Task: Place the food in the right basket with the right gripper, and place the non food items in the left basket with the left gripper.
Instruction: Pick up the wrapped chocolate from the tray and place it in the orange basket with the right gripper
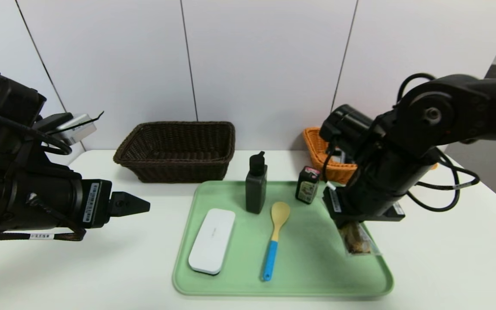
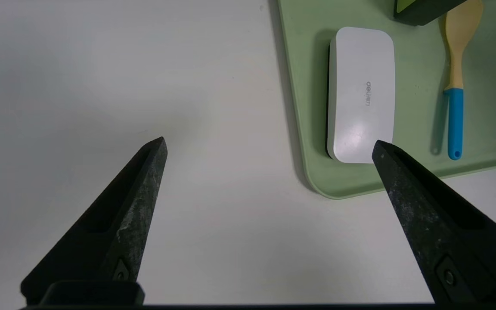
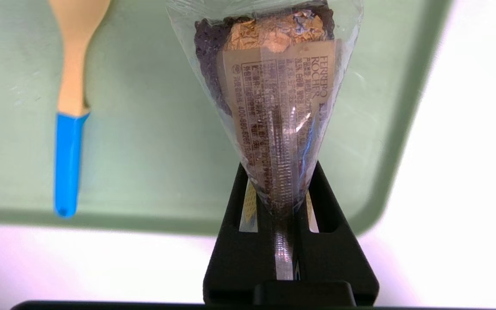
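Observation:
My right gripper (image 3: 279,172) is shut on the end of the clear-wrapped gold snack packet (image 3: 274,86), which hangs over the green tray's (image 1: 317,267) right side (image 1: 358,242). A small dark box with a pink top (image 1: 307,185) stands on the tray near the orange-tan right basket (image 1: 317,150). The black bottle (image 1: 256,185), the yellow spoon with blue handle (image 1: 275,239) and the white oblong case (image 1: 212,246) also sit on the tray. The dark brown left basket (image 1: 177,150) is behind it. My left gripper (image 2: 269,146) hovers open over bare table left of the tray.
White table with a wall close behind the baskets. The right arm's black links and cables (image 1: 424,142) hang over the tray's right side and partly hide the orange-tan basket.

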Motion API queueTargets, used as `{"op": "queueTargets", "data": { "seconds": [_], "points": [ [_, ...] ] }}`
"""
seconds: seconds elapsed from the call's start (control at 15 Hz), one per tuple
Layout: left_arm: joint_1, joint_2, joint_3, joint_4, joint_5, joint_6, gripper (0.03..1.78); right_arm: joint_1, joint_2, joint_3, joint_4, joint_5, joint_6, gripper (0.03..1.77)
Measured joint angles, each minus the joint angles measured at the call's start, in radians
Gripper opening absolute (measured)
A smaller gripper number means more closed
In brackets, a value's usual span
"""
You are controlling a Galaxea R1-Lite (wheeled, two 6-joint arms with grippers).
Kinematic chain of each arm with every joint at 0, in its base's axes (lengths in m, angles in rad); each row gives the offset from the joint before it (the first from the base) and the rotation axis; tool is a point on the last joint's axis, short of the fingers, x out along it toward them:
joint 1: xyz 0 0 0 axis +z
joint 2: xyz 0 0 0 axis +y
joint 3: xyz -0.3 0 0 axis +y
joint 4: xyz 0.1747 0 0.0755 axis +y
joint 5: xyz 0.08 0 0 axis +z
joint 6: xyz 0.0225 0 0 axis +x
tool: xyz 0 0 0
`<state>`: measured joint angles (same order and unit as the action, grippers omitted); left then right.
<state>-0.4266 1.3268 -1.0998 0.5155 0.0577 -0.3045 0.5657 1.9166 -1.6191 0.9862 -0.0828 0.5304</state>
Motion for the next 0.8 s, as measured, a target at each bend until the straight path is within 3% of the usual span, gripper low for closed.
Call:
{"op": "queueTargets", "data": {
  "seconds": [0.27,0.6,0.8],
  "points": [
    [0.000,-0.014,0.004,0.000,-0.024,0.001,1.69,-0.091,-0.158,-0.017,-0.045,0.092,-0.087,0.17],
    [-0.001,-0.014,0.001,-0.001,-0.024,0.001,1.69,-0.269,-0.179,-0.043,-0.392,0.086,-0.201,0.17],
    [-0.002,-0.014,-0.002,-0.012,-0.024,0.005,1.69,-0.353,-0.080,-0.043,-0.619,0.088,-0.206,0.17]
  ]
}}
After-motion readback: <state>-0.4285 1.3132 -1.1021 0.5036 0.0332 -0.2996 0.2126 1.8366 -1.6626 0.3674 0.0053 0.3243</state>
